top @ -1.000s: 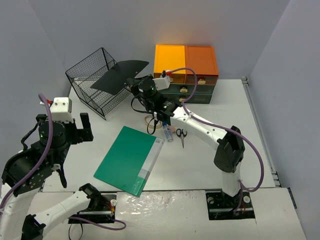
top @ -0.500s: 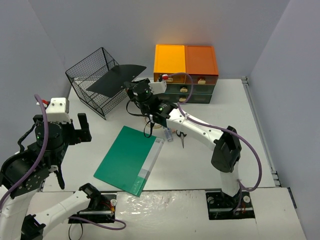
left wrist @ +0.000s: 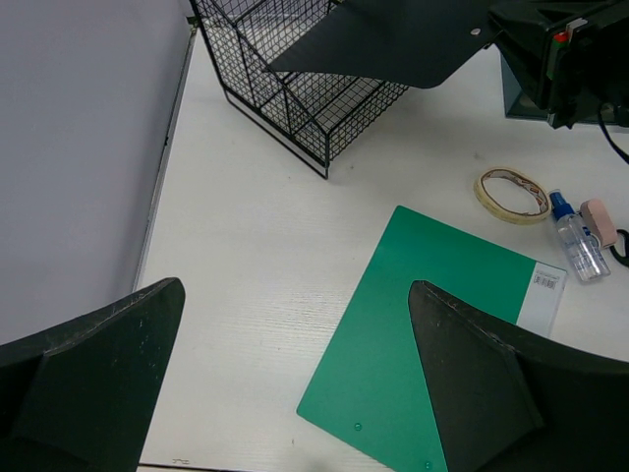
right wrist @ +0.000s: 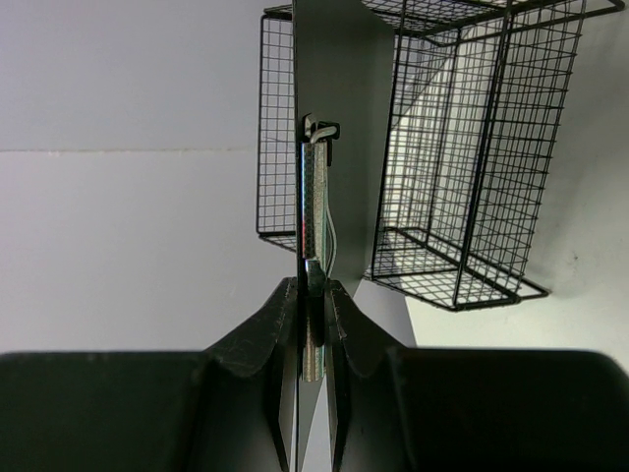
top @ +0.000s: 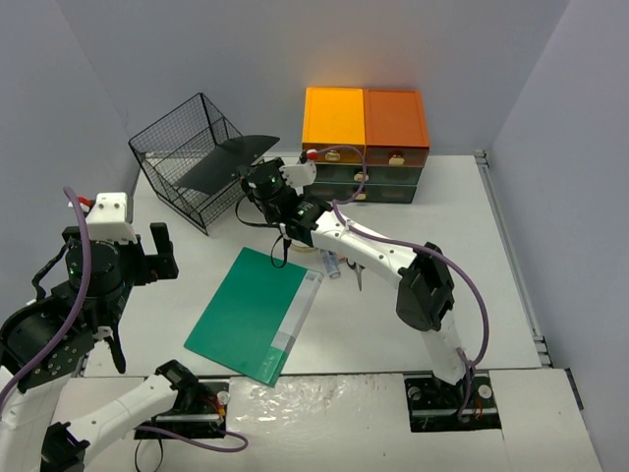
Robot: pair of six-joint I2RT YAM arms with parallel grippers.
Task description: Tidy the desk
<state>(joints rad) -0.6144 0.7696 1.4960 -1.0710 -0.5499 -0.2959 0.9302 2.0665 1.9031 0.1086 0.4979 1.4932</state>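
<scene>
Since a second ago my right pincer has carried the black clipboard lower over the wire basket, clenched on its edge. This looks like the filing step, and next I must tip it between the wires. My left pincer hangs released above the desk surface, which spreads below both arms.

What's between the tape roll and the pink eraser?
Between the beige tape roll and pink eraser lies a small clear bottle with a blue cap, seen in the left wrist view.
</scene>
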